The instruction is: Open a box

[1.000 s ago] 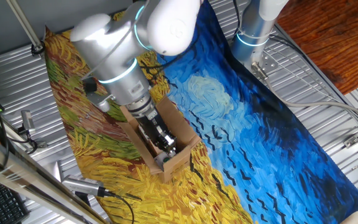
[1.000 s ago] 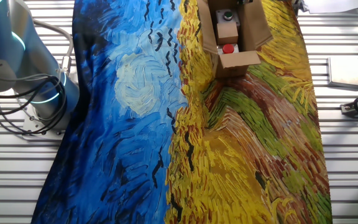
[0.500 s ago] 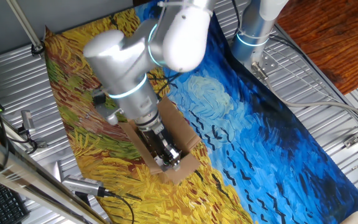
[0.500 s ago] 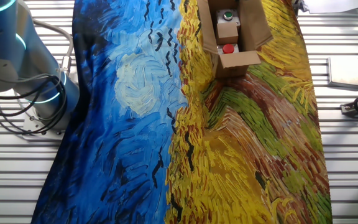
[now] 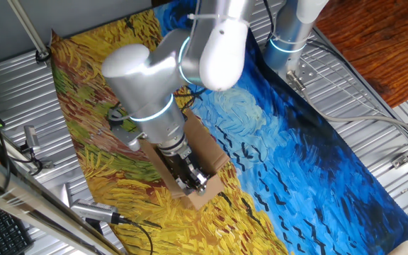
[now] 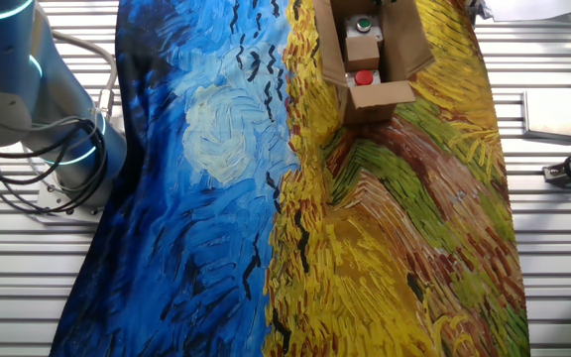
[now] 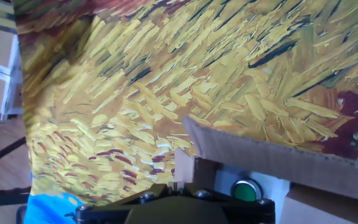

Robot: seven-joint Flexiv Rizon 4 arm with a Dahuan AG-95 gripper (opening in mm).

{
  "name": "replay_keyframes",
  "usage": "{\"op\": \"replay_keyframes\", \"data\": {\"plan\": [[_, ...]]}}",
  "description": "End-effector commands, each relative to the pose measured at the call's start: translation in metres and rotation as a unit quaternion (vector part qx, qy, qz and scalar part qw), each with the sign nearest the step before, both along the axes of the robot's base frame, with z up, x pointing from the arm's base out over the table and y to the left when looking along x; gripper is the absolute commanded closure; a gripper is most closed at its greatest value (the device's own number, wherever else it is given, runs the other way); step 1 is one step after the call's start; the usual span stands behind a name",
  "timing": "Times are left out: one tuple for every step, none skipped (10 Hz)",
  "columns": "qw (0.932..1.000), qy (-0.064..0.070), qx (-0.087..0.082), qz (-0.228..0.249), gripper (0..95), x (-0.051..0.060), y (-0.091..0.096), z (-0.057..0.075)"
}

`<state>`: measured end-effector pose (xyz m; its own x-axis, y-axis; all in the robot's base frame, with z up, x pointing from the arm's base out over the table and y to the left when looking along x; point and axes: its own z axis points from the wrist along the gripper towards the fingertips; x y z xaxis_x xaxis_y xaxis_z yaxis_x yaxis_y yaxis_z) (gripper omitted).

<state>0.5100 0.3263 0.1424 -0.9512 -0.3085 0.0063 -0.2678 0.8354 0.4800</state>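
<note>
Over the last second our arm has swung across and its wrist now leans further over the box (image 5: 202,161), with the gripper (image 5: 193,180) lower at the near end. The flaps stand splayed in the other fixed view, so we judge the box already open. The box sits on the yellow part of the cloth (image 6: 404,228), directly under our hand. The fingers are not spread.
</note>
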Motion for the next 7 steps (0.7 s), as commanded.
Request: {"op": "replay_keyframes", "data": {"plan": [[0.9998,0.009,-0.017,0.004,95.0,-0.004,-0.002,0.033],[0.9996,0.009,-0.024,0.010,95.0,-0.006,-0.004,0.046],[0.9992,0.009,-0.034,0.019,95.0,-0.008,-0.011,0.058],[0.9978,0.004,-0.051,0.043,95.0,-0.006,-0.028,0.067],[0.9962,0.001,-0.058,0.065,95.0,-0.003,-0.052,0.073],[0.9940,-0.004,-0.063,0.089,95.0,-0.002,-0.057,0.074],[0.9911,-0.009,-0.075,0.109,95.0,-0.002,-0.057,0.074]]}}
